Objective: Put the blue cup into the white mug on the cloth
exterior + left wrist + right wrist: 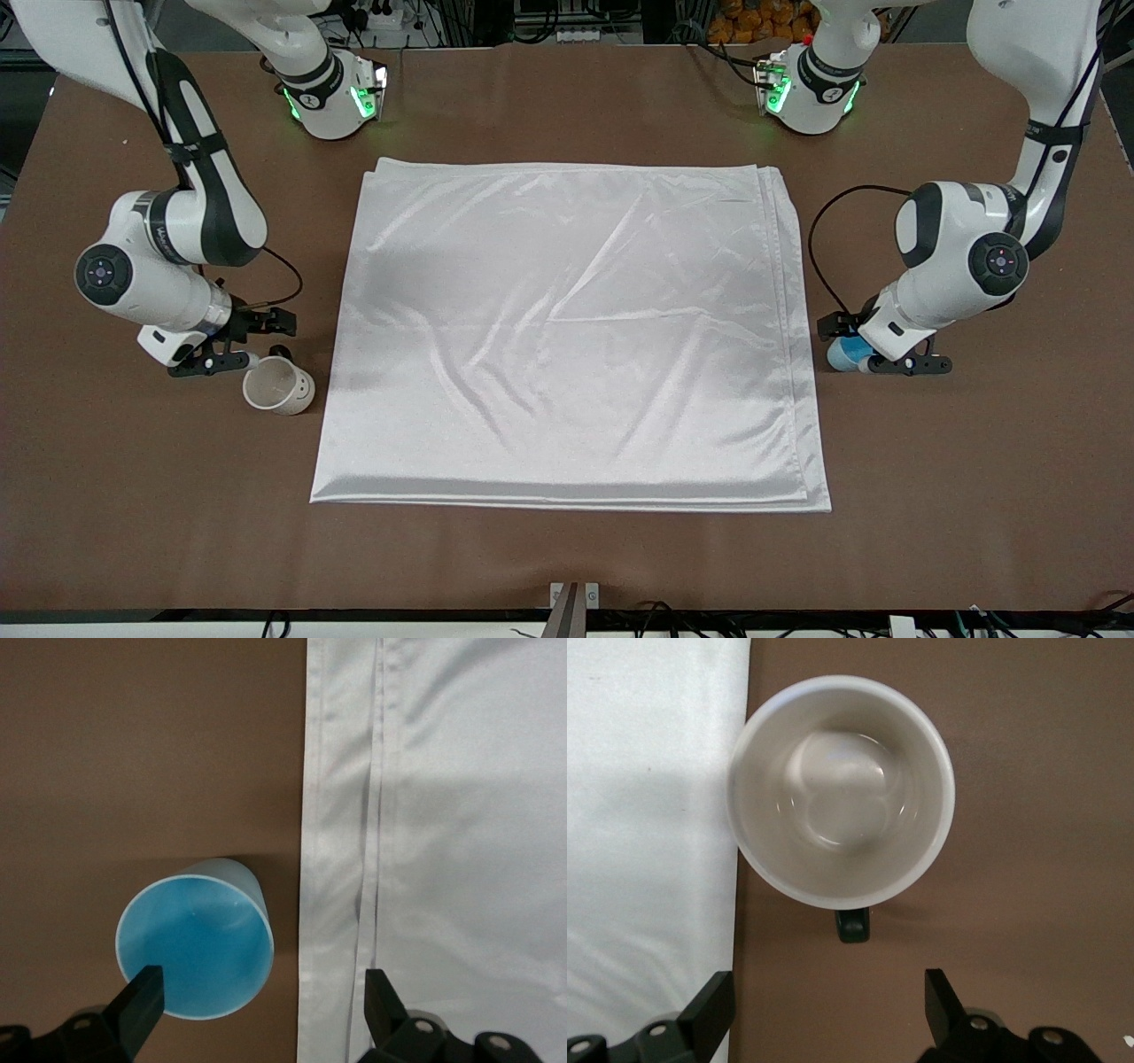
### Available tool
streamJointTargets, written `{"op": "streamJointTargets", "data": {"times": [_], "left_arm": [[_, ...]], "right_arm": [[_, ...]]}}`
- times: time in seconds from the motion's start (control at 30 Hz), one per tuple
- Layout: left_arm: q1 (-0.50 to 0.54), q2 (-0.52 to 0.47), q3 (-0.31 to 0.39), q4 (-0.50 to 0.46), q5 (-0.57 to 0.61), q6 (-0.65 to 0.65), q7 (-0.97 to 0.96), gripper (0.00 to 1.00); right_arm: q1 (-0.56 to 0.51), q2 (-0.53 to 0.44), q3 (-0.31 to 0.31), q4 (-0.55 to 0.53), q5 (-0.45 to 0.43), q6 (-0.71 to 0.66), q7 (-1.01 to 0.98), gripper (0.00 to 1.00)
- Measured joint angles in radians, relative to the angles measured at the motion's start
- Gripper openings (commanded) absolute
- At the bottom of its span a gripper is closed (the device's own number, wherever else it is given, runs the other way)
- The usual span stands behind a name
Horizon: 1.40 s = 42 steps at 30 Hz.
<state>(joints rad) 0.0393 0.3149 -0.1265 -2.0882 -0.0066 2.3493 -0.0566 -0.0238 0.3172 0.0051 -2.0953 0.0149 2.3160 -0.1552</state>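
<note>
- On bare tabletop (567, 549) at the left arm's end, just beside the cloth's edge: blue cup (842, 353), upright, mouth up, not on the cloth (567, 337); seen from above in the left wrist view (195, 948).
- Low over that cup: left gripper (873, 354), fingers (142, 997) spread wide, one finger over the cup's rim and the other over the cloth's edge; nothing gripped.
- At the right arm's end, also on bare tabletop just beside the cloth: white mug (279, 386), upright and empty, with the black handle (852, 925) turned toward the right gripper.
- Close by the mug, slightly farther from the front camera: right gripper (232, 341), fingers (709, 1010) apart, handle between their line; nothing held.
- Step judged in hand: approach to both vessels, neither yet grasped; task barely begun.
- Next move calls for: centring the left gripper on the cup so both fingers straddle its wall, then closing; likewise a closing on the mug's handle or rim by the right gripper.
- Edges: layered cloth hem touching or nearly touching both vessels; risk of a finger snagging the hem on descent.
- Open room: broad, lightly wrinkled cloth middle bare, ample for setting the mug down and lowering the cup into it.
</note>
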Motion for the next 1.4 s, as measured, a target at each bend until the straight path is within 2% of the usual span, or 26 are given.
{"op": "streamJointTargets", "data": {"times": [0.13,0.43,0.7,0.8,0.9,1.13,1.3,1.37,1.4], "left_arm": [[0.0,0.01,0.0,-0.001,0.003,0.002,0.0,1.0],[-0.002,0.031,-0.001,-0.002,0.02,0.007,0.0,1.0],[-0.004,0.058,-0.002,-0.002,0.056,0.021,0.0,0.98],[-0.005,0.062,-0.003,-0.002,0.06,0.03,0.0,0.92],[-0.007,0.068,-0.003,-0.002,0.062,0.042,0.0,0.74],[-0.011,0.089,-0.003,-0.002,0.062,0.062,0.0,0.41],[-0.012,0.097,-0.004,-0.001,0.077,0.063,0.0,0.15],[-0.012,0.1,-0.004,-0.001,0.095,0.063,0.0,0.08],[-0.012,0.101,-0.004,0.0,0.102,0.063,0.0,0.0]], "right_arm": [[0.0,0.02,0.0,-0.001,0.0,0.028,0.0,0.81],[0.0,0.048,0.0,-0.001,0.0,0.072,-0.015,0.51],[0.0,0.065,0.0,-0.001,0.0,0.096,-0.023,0.17],[0.0,0.065,0.0,-0.001,0.0,0.097,-0.024,0.0],[0.0,0.065,0.0,0.001,0.0,0.097,-0.025,0.0],[0.003,0.048,0.002,0.017,0.0,0.08,-0.028,0.0],[0.022,0.022,0.005,0.061,0.0,0.003,-0.028,0.0],[0.034,0.011,0.007,0.089,0.0,-0.042,-0.028,0.0],[0.04,0.007,0.008,0.102,0.0,-0.062,-0.027,0.0]]}}
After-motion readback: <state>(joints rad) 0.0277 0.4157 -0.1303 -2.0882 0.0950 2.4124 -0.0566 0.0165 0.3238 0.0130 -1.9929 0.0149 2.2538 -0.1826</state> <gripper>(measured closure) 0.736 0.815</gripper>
